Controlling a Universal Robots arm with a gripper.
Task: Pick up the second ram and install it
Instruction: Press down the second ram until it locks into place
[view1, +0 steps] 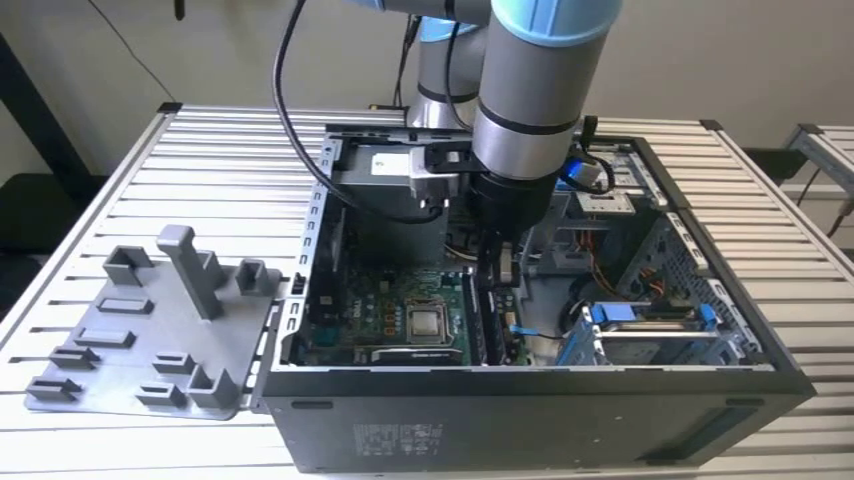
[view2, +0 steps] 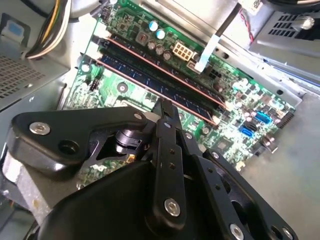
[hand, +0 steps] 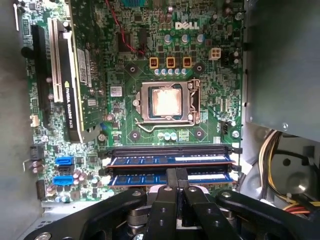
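Observation:
The second ram (hand: 135, 179) is a long dark stick with blue labels. It stands in the memory slot nearest my gripper, beside another stick (hand: 150, 160) in the neighbouring slot. My gripper (hand: 178, 176) is shut, its two fingers pressed together, and the tips sit at the middle of the second ram's top edge. In the second wrist view the fingertip end (view2: 167, 107) meets that stick's (view2: 200, 111) edge. In the exterior view the gripper (view1: 497, 272) reaches down inside the open computer case (view1: 534, 400), over the motherboard.
A processor socket (hand: 167, 102) lies beyond the memory slots, and a graphics card (hand: 75, 75) stands upright further along the board. Bundled cables (hand: 280, 165) and a metal drive cage (view1: 654, 335) crowd one side. A grey fixture tray (view1: 147, 330) with posts sits outside the case.

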